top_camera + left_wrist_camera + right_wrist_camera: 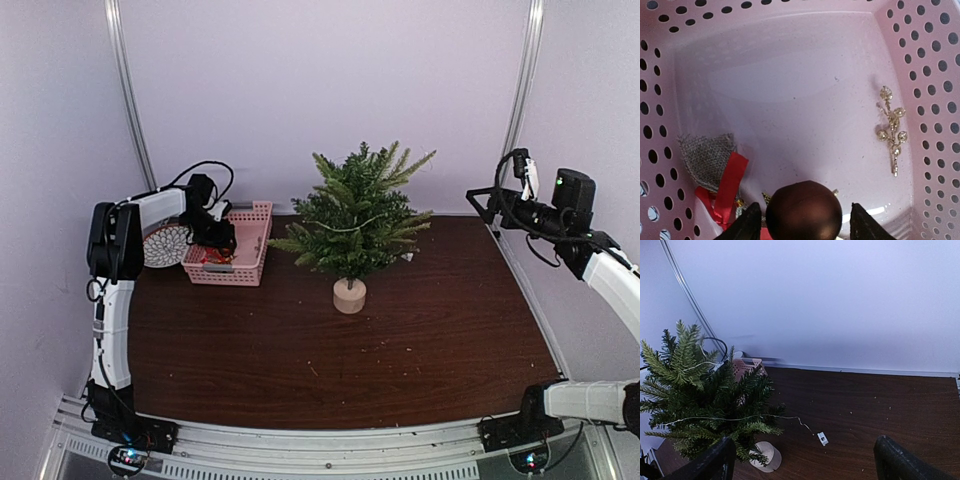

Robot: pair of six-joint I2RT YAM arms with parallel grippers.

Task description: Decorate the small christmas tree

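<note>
The left claw (805,206) is hanging low inside the pink basket (920,60), its jaws part open and bracketing a dark red ball ornament (801,222) at the bottom of the wrist frame. A thin gap is showing on each side, so nothing is gripped yet. Left of the ball a burlap scrap with a red ribbon (710,162) is lying on the basket floor, and at mid right a gold berry sprig (892,127) is lying well apart from it. Farther off, near the centre of the overhead frame, the small christmas tree (355,225) is standing upright on the bench (420,350), just right of the basket, on its pale stump base (349,296), with a thin wire draped through its branches. It is probably going to handle as a light, easily tipped thing. The needle branches look soft and springy and should sag under a weight, so an ornament belongs close to the stem, and any steadying hold belongs on the stiff stump. At the right edge the right claw (805,450) is hovering wide open and empty, facing the tree.
</note>
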